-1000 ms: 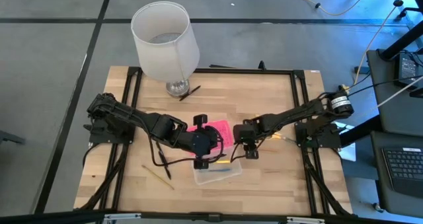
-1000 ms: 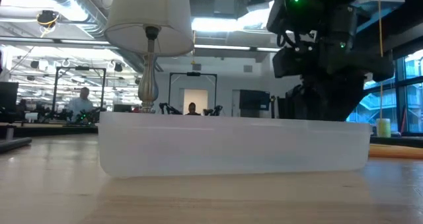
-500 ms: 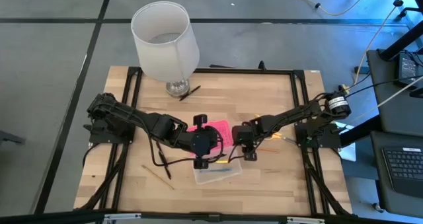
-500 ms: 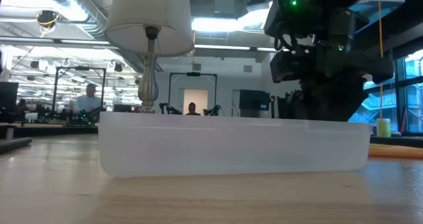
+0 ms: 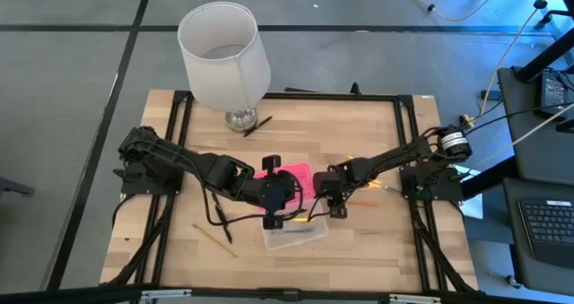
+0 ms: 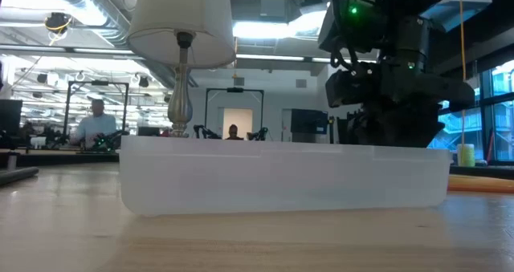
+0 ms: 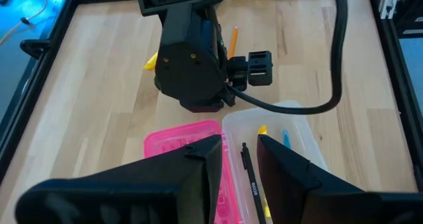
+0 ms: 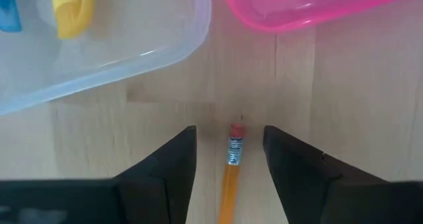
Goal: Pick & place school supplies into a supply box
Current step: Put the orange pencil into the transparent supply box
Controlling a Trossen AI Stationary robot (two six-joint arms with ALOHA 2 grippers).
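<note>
On the bench [image 5: 359, 125], at its far left corner, a white lampshade [image 5: 224, 48] stands on a metal lamp base, with a dark pen [image 5: 257, 125] lying just beside the base. Nearer the front left edge a thin tan pencil [image 5: 213, 239] lies alone on the wood. At the middle, the left gripper [image 5: 280, 216] hangs over the supply box [image 5: 294, 234]; its fingers [image 7: 192, 168] stand narrowly apart with nothing gripped between them, a black pen [image 7: 250, 178] showing through the gap, lying inside the clear base. Beside that pen in the base are a yellow item and a blue one, both partly cut off by the fingers. The pink lid [image 5: 296, 177] lies open flat on the far side of the base, mostly hidden under the arm from above. In the low view the box's translucent wall [image 6: 281, 180] blocks its contents altogether. Just right of the box, the right gripper [image 5: 338, 204] is low over the bench, its fingers [image 8: 173, 161] parted to either side of an orange pencil [image 8: 231, 171] with a pink eraser; the pads flank the pencil without clearly touching it, and the pencil's lower length is cut off. Whether the right gripper's fingertips meet the wood cannot be made out.
</note>
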